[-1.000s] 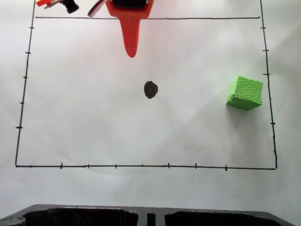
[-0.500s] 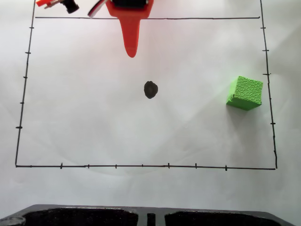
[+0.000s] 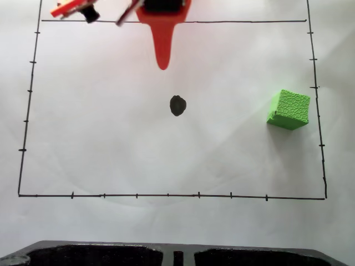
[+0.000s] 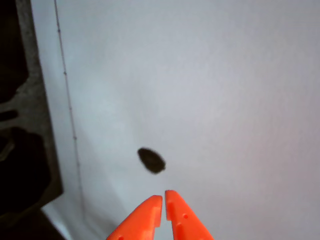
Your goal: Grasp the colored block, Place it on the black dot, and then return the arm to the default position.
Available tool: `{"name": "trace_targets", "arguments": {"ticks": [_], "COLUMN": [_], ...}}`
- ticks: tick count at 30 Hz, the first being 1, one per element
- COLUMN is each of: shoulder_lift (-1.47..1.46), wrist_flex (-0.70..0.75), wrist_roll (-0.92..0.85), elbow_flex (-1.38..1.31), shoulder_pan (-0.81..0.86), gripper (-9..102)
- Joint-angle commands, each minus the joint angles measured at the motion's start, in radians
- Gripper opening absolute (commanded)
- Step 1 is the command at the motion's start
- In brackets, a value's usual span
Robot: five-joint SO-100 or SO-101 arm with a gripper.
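- Fixed view looks straight down on a sheet of smooth white paper (image 3: pixel 111 138) spread over the worktop, ruled with a thin black border line (image 3: pixel 166 195) that carries short tick marks.
- The colored block (image 3: pixel 289 110), a bright green cube with a bumpy, crackle-like skin, rests on the paper near the right border, well apart from everything else, with one corner turned toward the camera.
- The black dot (image 3: pixel 177 105), a solid, roughly round inked blot with uneven edges, sits bare near the middle of the sheet.
- The arm (image 3: pixel 163 11) enters from the top edge: glossy orange plastic narrowing to a tapered finger whose rounded tip hangs above the paper, just short of the dot.
- Red and black wiring (image 3: pixel 75 8) shows at the upper left.
- Wrist view shows the tool (image 4: pixel 163 199) at the bottom edge, its two pointed orange fingertips drawn nearly together with only a thin slit between them, gripping nothing; the dot (image 4: pixel 151 160) lies just beyond them.
- A dark, rough-textured moulded tray (image 4: pixel 22 150) borders the paper on that view's left.
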Motion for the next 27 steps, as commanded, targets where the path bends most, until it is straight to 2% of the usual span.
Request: {"name": "trace_targets", "arguments": {"ticks": [1, 9, 14, 18, 27], "shoulder_lift": [-0.078, -0.313, -0.494, -0.684, -1.023], "wrist_flex": [-0.017, 0.029, 0.078, 0.183, 0.212], "wrist_roll": [0.006, 0.054, 0.207, 0.370, 0.632], "elbow_flex": [-0.064, -0.268, -0.442, -0.621, -0.925], "shoulder_pan": [-0.005, -0.038, -0.110, -0.201, -0.385], "gripper": [0, 0, 0, 0, 0]}}
